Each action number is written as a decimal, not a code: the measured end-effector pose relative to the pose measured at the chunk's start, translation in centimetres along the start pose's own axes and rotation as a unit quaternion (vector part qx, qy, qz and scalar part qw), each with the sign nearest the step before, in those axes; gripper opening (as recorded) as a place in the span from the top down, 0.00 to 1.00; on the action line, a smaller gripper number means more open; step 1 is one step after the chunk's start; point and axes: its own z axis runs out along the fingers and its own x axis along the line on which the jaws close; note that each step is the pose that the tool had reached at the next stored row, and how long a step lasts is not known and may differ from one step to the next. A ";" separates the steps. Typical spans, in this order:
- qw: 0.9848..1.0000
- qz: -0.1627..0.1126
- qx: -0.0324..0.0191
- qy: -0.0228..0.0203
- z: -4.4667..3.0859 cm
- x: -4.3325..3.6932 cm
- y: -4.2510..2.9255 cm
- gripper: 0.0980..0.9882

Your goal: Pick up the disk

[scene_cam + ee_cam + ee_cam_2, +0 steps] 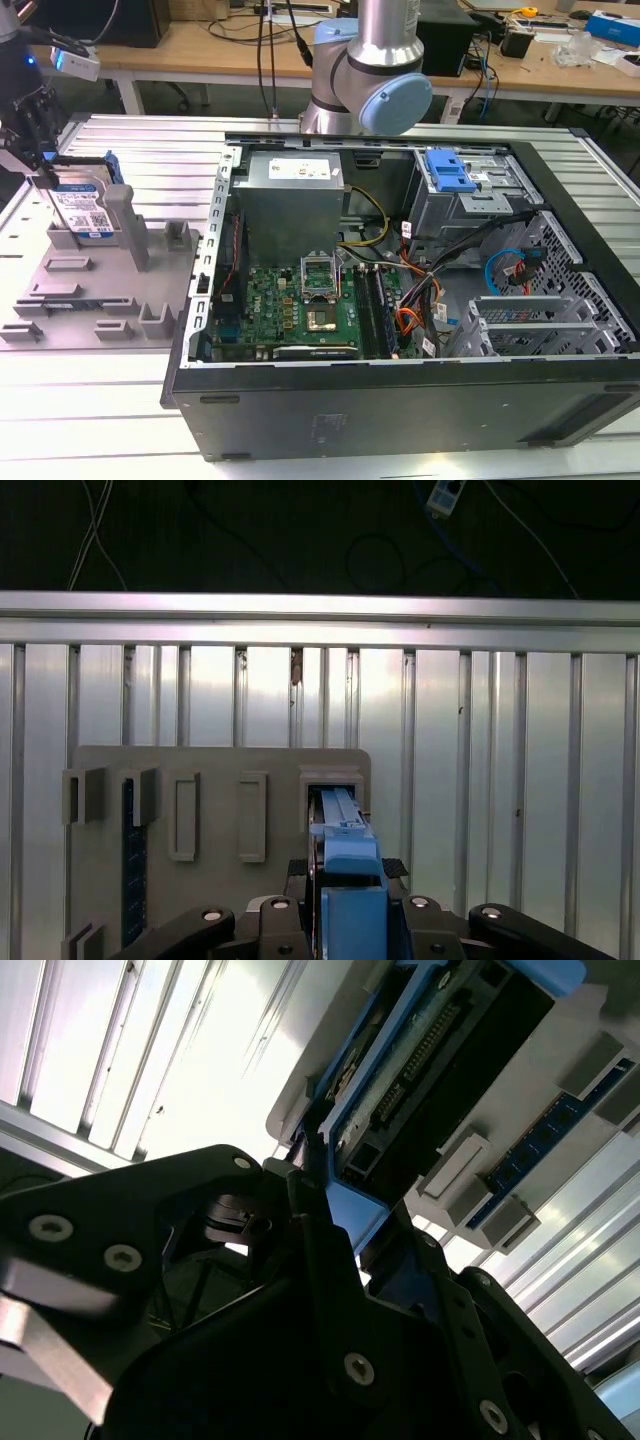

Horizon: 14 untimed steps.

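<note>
I am at the gripping step. The gripper (48, 170) is at the exterior view's left, down over the disk (88, 212). The disk stands on edge in a slot of the grey holder plate (100, 290), just beside the tall grey post (124, 225) and well apart from the open computer case (400, 400).

In the first wrist view I look straight along the top edge of the disk (338, 825). Its blue side rail runs between the black fingers (395, 868), which sit tight on either side with no gap I can make out. The second wrist view agrees: the gripper (345, 1215) has its jaws drawn narrow against the blue rail, with the connector end of the disk (440, 1050) reaching away from it over the plate. I judge the jaws to be clamped on the disk by its rail.

The lower edge of the disk looks seated in the slot, so I count the hold as made and the lift as not yet done.

As I see it, a lift from here calls for a straight pull along the line of the slot, with no tilt. The disk is thin and the slot walls are close, so a sideways drag could jam it or scrape it on the post. The hold is on smooth plastic, so I would want it firm before any weight comes on.
</note>
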 end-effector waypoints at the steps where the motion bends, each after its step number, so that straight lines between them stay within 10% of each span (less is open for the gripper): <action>1: 1.000 0.000 0.000 0.000 0.00 0.00 0.00 0.70; 14: 1.000 0.000 0.000 0.000 0.00 0.16 0.01 0.70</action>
